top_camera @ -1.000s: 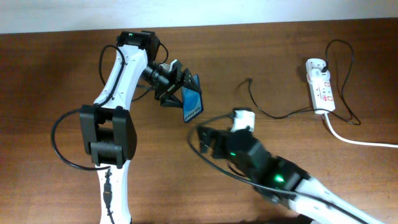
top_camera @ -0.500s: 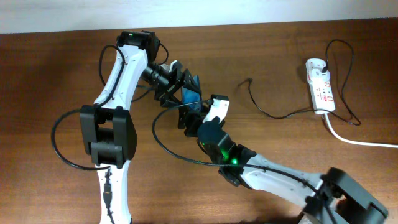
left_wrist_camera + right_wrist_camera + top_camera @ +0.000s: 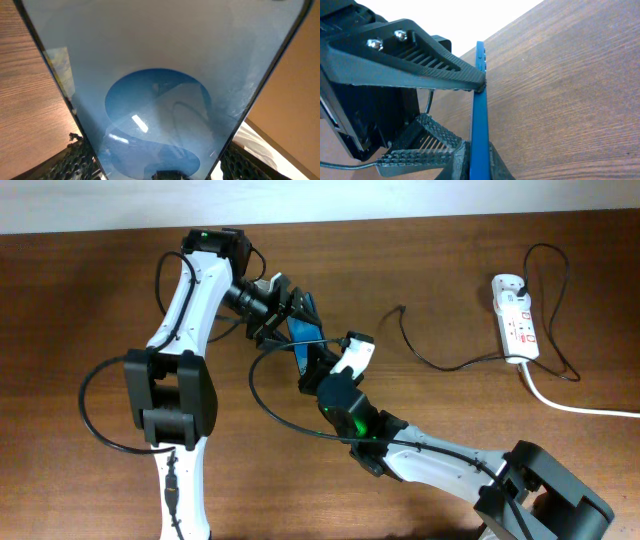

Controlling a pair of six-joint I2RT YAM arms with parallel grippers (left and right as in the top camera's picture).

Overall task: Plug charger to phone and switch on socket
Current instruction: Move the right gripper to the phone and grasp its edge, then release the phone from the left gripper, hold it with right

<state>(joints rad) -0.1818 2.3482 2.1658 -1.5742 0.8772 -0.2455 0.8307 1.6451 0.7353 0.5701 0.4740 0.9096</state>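
Observation:
The phone point(image 3: 304, 315) is held up off the table, its blue screen with a darker circle filling the left wrist view point(image 3: 160, 75). My left gripper point(image 3: 286, 314) point(image 3: 160, 172) is shut on it across its width, one finger on each long edge. My right gripper point(image 3: 309, 363) point(image 3: 479, 162) is shut on the phone's thin blue edge point(image 3: 479, 100), just below the left one. The charger point(image 3: 432, 364), a thin black cable, lies loose on the table, its plug tip point(image 3: 400, 308) to the right of the phone. The socket point(image 3: 515, 315) lies at the far right.
The socket's thick white cord point(image 3: 580, 406) runs off the right edge. A black cable point(image 3: 270, 405) loops from the right arm over the table below the phone. The left arm's white links point(image 3: 190, 300) stand at the left.
My right arm has swung up and left to the phone and its jaws have closed on the phone's edge. The left gripper still holds the phone in the same place.

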